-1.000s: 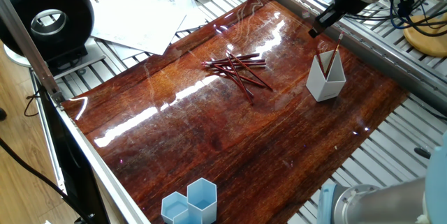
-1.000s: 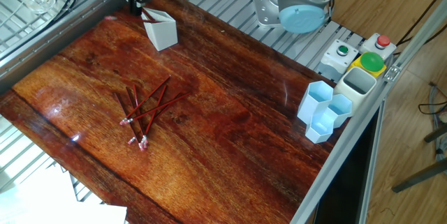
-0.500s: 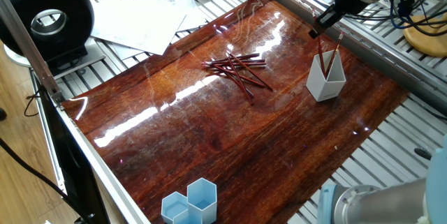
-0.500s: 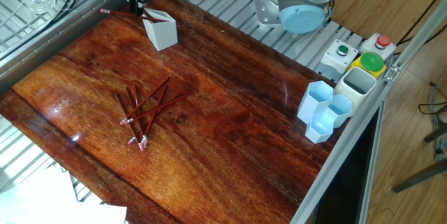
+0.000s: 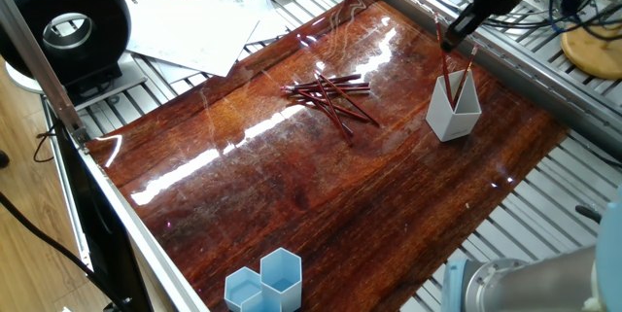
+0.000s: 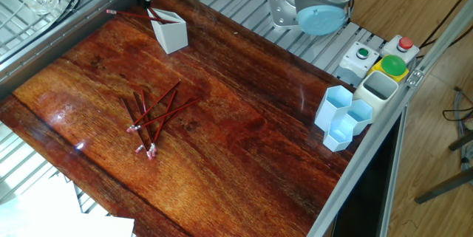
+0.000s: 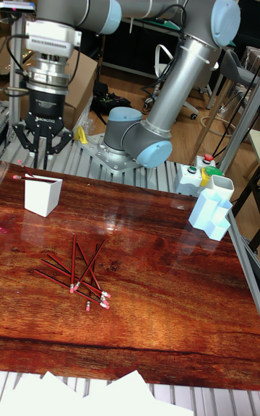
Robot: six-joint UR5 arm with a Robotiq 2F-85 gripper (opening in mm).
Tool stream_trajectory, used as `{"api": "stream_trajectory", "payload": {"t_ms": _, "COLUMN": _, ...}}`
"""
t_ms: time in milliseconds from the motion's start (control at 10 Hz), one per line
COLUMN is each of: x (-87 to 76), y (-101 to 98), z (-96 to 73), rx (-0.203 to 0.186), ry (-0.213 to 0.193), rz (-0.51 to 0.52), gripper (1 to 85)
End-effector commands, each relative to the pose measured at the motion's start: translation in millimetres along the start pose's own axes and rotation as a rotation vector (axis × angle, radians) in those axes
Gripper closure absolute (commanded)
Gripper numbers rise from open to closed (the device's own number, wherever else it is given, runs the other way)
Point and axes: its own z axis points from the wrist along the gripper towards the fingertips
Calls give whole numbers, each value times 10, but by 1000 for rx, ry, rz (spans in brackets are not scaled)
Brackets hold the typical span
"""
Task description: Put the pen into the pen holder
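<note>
Pen holder (image 7: 42,196) at left of tall fixed view, on table (image 7: 166,293). Gripper (image 7: 40,151) directly above holder. Pen (image 7: 30,178) lying across holder rim, end jutting left. Pen pile (image 7: 78,275) below holder, lower left. Hexagonal cups (image 7: 211,217) at right edge.

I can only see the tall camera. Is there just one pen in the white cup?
Observer: No. One fixed view shows two in the pen holder: a slanted pen and a second pen at its other corner.
Operator: What's way off beyond the pen pile?
Observer: A black ring-shaped device, which shows in that same view.
Operator: Is there a green button anywhere?
Observer: Yes. The other fixed view shows a green button near the blue cups.
</note>
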Motion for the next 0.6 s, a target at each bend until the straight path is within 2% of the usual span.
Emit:
{"api": "stream_trajectory", "payload": {"t_ms": 0, "x": -21, "y": -168, "z": -162, "rx": 9, "ry": 34, "rz": -40, "gripper": 620}}
{"api": "stream_trajectory", "payload": {"t_ms": 100, "x": -5, "y": -247, "z": -238, "rx": 11, "ry": 58, "rz": -58, "gripper": 620}}
{"api": "stream_trajectory", "payload": {"t_ms": 200, "x": 47, "y": -246, "z": -241, "rx": 9, "ry": 78, "rz": -74, "gripper": 610}}
{"api": "stream_trajectory", "payload": {"t_ms": 300, "x": 157, "y": -270, "z": -253, "rx": 17, "ry": 121, "rz": -73, "gripper": 607}}
{"api": "stream_trajectory", "payload": {"t_ms": 500, "x": 456, "y": -322, "z": -308, "rx": 42, "ry": 238, "rz": -3, "gripper": 610}}
